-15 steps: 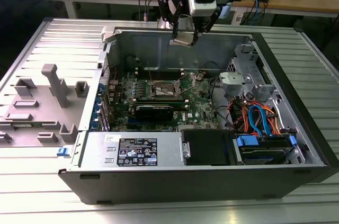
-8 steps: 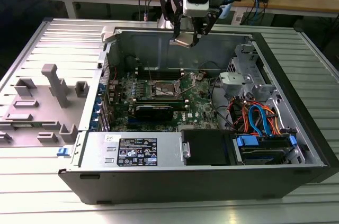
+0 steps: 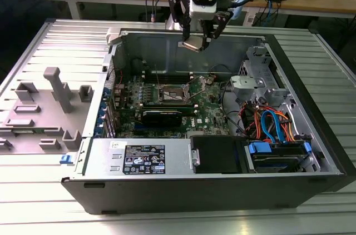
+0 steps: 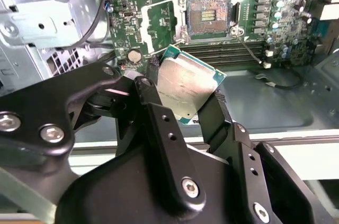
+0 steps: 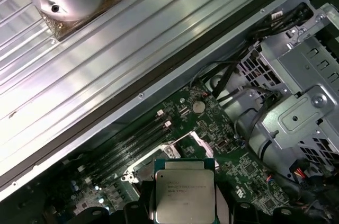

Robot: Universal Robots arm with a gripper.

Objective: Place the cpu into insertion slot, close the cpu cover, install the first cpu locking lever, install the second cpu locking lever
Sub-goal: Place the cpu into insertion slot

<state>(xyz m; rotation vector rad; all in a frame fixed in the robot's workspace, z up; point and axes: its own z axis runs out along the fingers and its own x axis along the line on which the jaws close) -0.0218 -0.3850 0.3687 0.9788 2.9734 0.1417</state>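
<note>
My gripper [image 3: 196,41] hangs over the back of the open computer case [image 3: 311,135], shut on the cpu [image 3: 192,45], a flat square chip with a dull silver top and green edge. Both wrist views show the cpu [image 4: 185,83] [image 5: 183,192] pinched by its sides between black fingers [image 4: 153,102]. Well below it on the green motherboard lies the insertion slot [image 3: 169,95] [image 4: 208,16], its dark centre uncovered. The silvery cpu cover [image 5: 197,142] stands raised beside the slot. A thin wire lever [image 4: 249,49] sticks out at the slot's side.
A long black graphics card [image 3: 161,115] lies in front of the slot, with memory slots [image 4: 233,52] alongside. A power supply [image 3: 142,157], a drive cage [image 3: 258,85] and coloured cables [image 3: 272,121] crowd the case. Grey plastic fixtures [image 3: 53,93] stand at the exterior view's left.
</note>
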